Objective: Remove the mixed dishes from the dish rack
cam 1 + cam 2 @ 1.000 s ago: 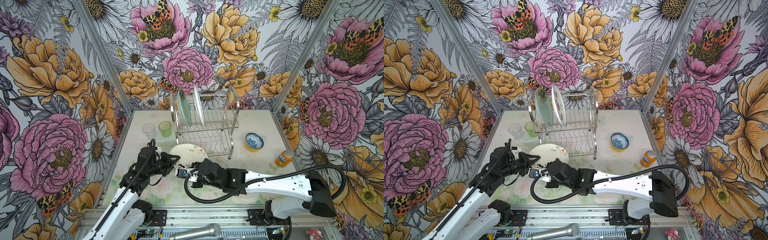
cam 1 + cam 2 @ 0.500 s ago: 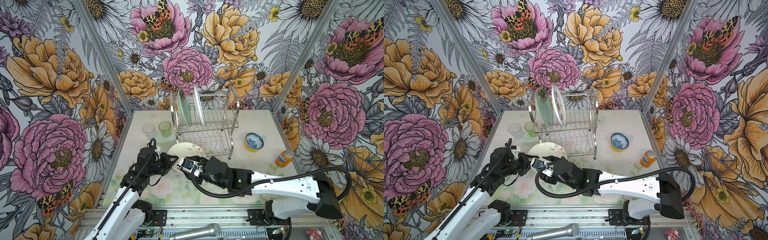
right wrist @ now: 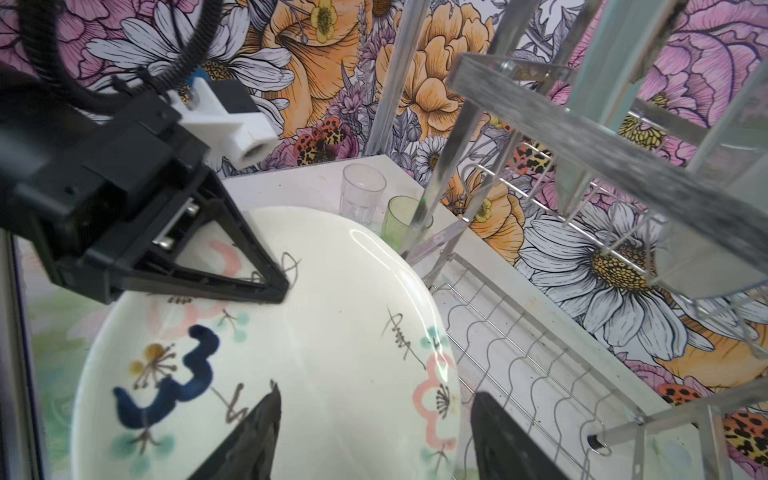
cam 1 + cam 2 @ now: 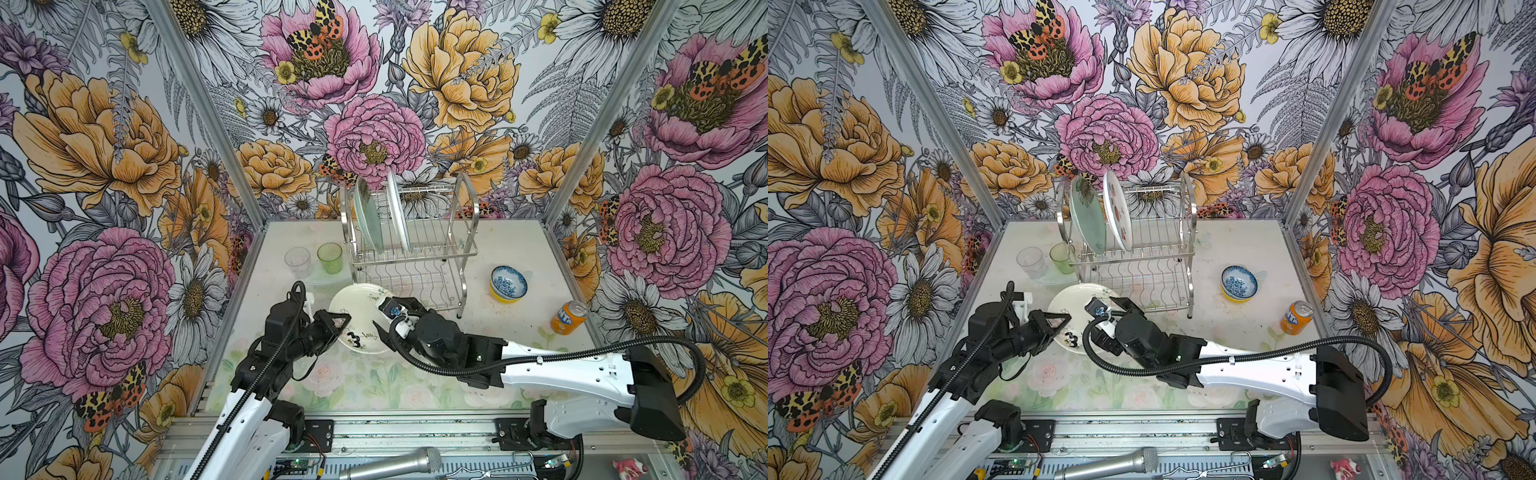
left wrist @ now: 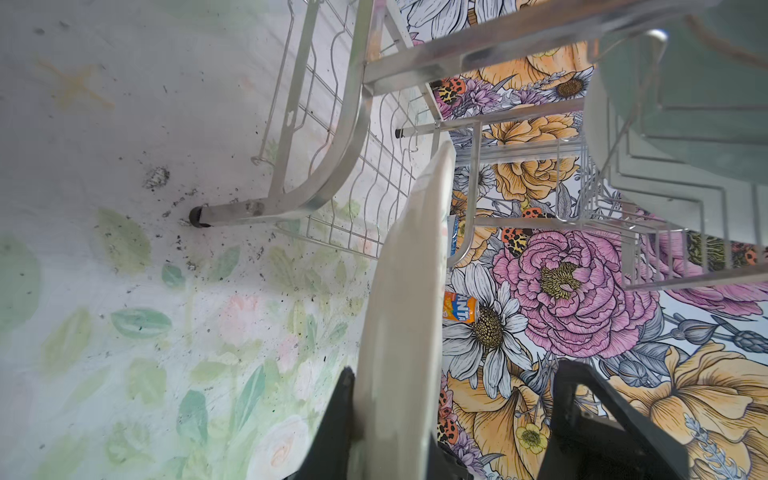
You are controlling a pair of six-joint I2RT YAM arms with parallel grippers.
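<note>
Showing "ANTA" lettering, the orange can point(image 5: 459, 307) stands near the patterned bowl point(image 4: 508, 282).

Dish rack point(image 4: 419, 259) rear ctr; glass point(image 4: 297, 259) + tumbler point(image 4: 329, 257) L, bowl point(image 4: 508, 282) + can point(image 4: 568, 318) R, plate point(image 4: 361, 305) in front

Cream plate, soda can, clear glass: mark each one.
cream plate point(image 4: 361, 307), top view, bare centre.
soda can point(image 4: 567, 322), top view, orange side wall.
clear glass point(image 4: 297, 262), top view, side wall.
</note>
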